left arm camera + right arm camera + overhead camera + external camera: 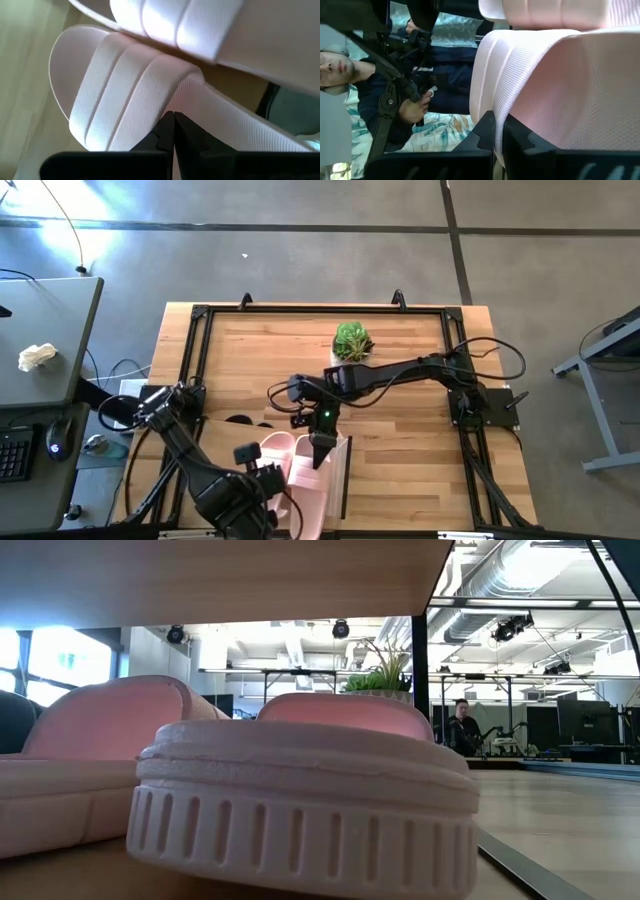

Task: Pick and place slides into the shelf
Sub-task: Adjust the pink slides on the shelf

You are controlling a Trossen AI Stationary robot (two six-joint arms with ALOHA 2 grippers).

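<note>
From my seat the slides (290,465) are light pink, strap ribbed in wide bands with a fine woven texture, and the sole's edge (300,830) is off-white with vertical grooves. The shelf (335,480) is pale plywood with a dark side edge. Tabletop (400,415) is striped warm wood in a black frame. Little potted plant (352,340) is bright green. Both arms are black.

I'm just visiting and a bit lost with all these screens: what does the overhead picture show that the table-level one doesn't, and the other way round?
Only the overhead view shows the two dark arms, the left gripper and right gripper shut over the slides, and the black-framed wooden tabletop. Only the table-level view shows a slide's ribbed sole edge up close, the shelf's underside above it, and a person far behind. Both show light pink slides and the small potted green plant.
</note>
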